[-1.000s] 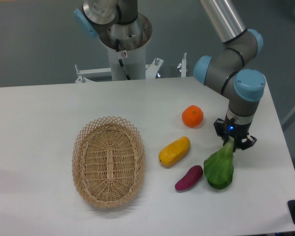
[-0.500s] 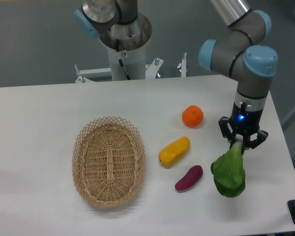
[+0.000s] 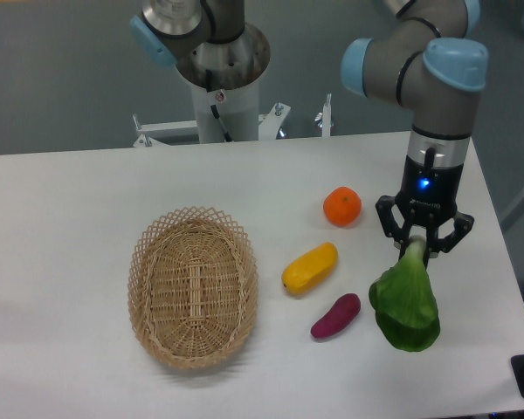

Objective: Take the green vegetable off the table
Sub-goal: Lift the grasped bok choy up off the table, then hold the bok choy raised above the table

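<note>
Step in hand: the lift. By the look of it the grasp is already made and the green vegetable [image 3: 405, 303] hangs from the hand [image 3: 417, 250] at the right side of the worktop [image 3: 87, 209].

Hand: its two fingers are pinching the pale stalk at the top of the green vegetable, with the wrist tilted over it.

Green vegetable: stalk uppermost, broad dark leaves drooping below. The leaf end sits low in the picture, just right of the purple eggplant piece [image 3: 335, 315]. Whether the leaves clear the worktop or brush it cannot be told from this one view.

Neighbours: the yellow oblong fruit [image 3: 309, 267] lies left of the hand, the orange [image 3: 341, 207] further back, and the wicker basket [image 3: 192, 286] well apart on the left. None touches the green vegetable.

Progress: I judge the pick-up nearly done. Only enough height to show a clear gap under the leaves is lacking.

Next move calls for: a straight, steady rise that keeps the pinch firm on the narrow stalk. The heavy leaf end hangs free and may swing, so a slow vertical path suits better than any sideways sweep.

Risk: the stalk is slim and smooth-looking, so it could slip through the fingers if the arm jerks.
</note>
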Robot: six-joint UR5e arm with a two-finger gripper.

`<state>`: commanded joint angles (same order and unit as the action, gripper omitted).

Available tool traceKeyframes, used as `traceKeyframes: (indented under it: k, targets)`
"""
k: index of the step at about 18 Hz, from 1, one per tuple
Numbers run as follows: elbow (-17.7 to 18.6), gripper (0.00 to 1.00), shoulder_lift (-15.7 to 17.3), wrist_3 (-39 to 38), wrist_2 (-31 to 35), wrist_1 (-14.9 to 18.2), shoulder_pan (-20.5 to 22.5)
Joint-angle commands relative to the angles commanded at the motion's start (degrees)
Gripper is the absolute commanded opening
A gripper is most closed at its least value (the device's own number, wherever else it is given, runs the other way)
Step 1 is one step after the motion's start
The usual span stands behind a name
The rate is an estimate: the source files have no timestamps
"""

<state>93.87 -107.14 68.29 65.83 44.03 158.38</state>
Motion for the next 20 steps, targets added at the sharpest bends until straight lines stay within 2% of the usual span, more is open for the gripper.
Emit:
traceKeyframes:
  k: [20]
  targets:
    - [-0.4, 0.34, 0.9, 0.3, 0.0, 0.1, 0.3]
